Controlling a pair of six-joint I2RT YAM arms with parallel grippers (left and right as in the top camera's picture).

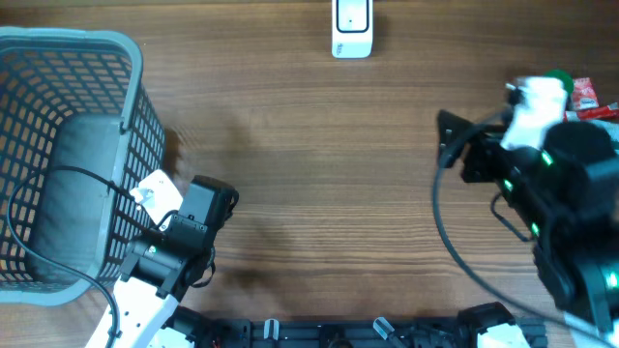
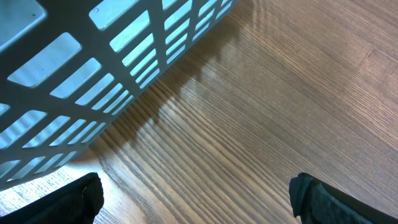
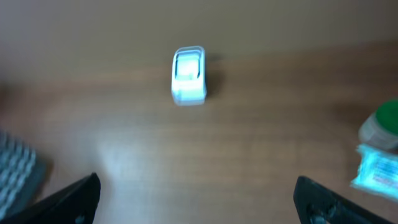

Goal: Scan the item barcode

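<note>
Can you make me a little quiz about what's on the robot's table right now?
1. True or false: the basket stands beside the left gripper.
2. What white thing sits at the far edge of the table? A) barcode scanner B) cup C) plate
3. Fill in: the left gripper and the right gripper are both ____.
Key: 1 true; 2 A, the barcode scanner; 3 open.
</note>
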